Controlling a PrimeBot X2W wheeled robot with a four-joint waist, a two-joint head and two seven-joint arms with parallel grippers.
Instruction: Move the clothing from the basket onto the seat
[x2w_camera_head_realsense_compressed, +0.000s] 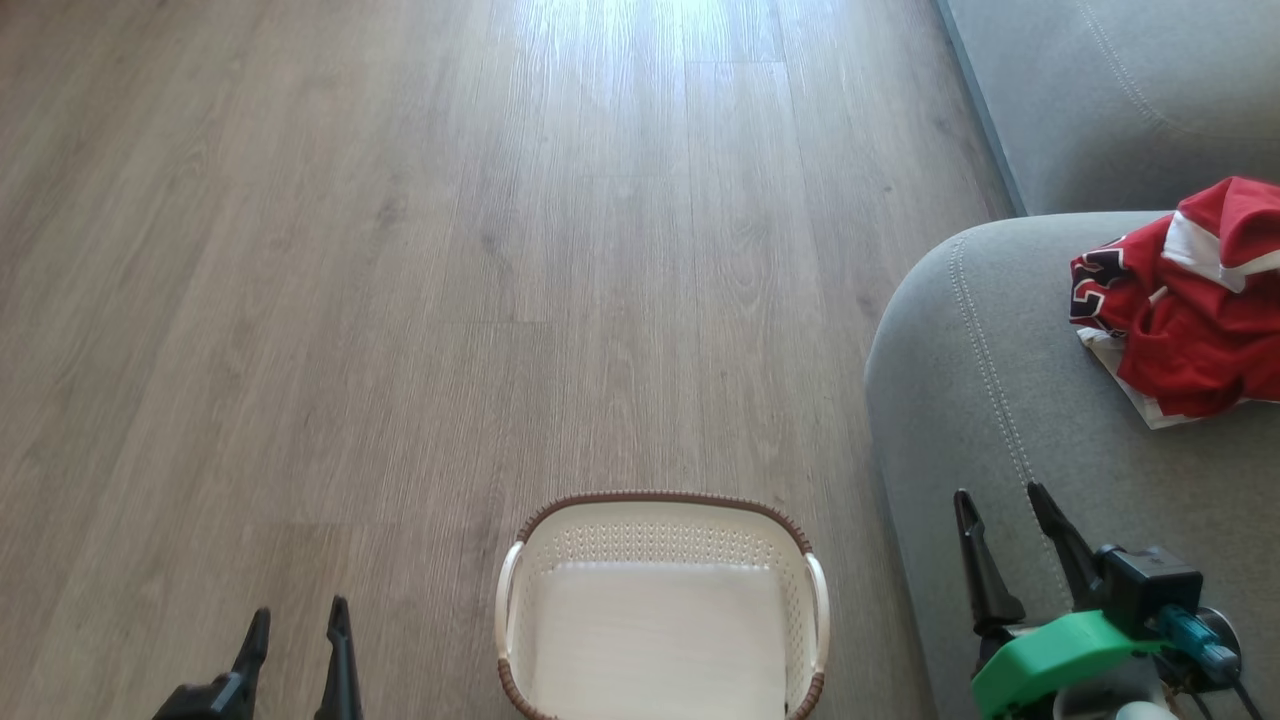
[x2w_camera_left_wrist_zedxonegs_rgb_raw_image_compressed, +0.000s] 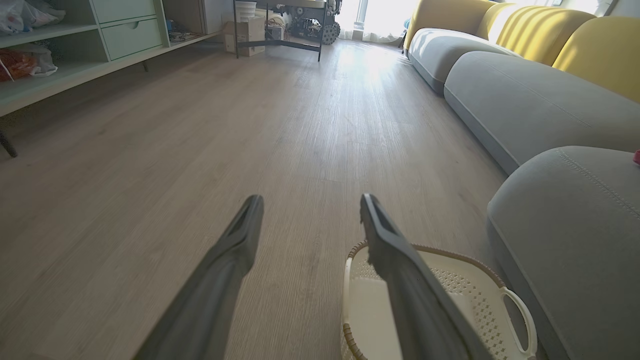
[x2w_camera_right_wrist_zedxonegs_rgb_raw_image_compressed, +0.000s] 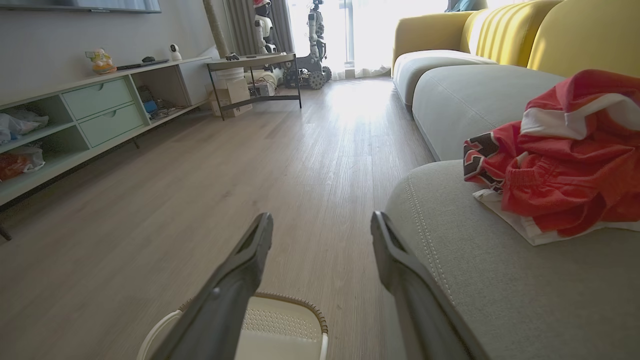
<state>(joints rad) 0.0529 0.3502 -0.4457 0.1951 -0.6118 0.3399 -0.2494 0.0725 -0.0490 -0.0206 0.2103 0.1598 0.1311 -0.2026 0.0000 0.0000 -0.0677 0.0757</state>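
Spread and empty at bottom, left end effector (x2w_camera_head_realsense_compressed: 300, 608) and right end effector (x2w_camera_head_realsense_compressed: 998, 492) flank the empty basket (x2w_camera_head_realsense_compressed: 660, 497), while soft, light clothing (x2w_camera_head_realsense_compressed: 1190, 330) lies bunched on the seat (x2w_camera_head_realsense_compressed: 980, 400) at right, probably best pinched at a fold.

The basket (x2w_camera_head_realsense_compressed: 660, 540) sits on the floor (x2w_camera_head_realsense_compressed: 400, 300) before me. Right of the basket stands the seat (x2w_camera_head_realsense_compressed: 980, 420); the clothing (x2w_camera_head_realsense_compressed: 1190, 320) lies on it, farther off than the basket.
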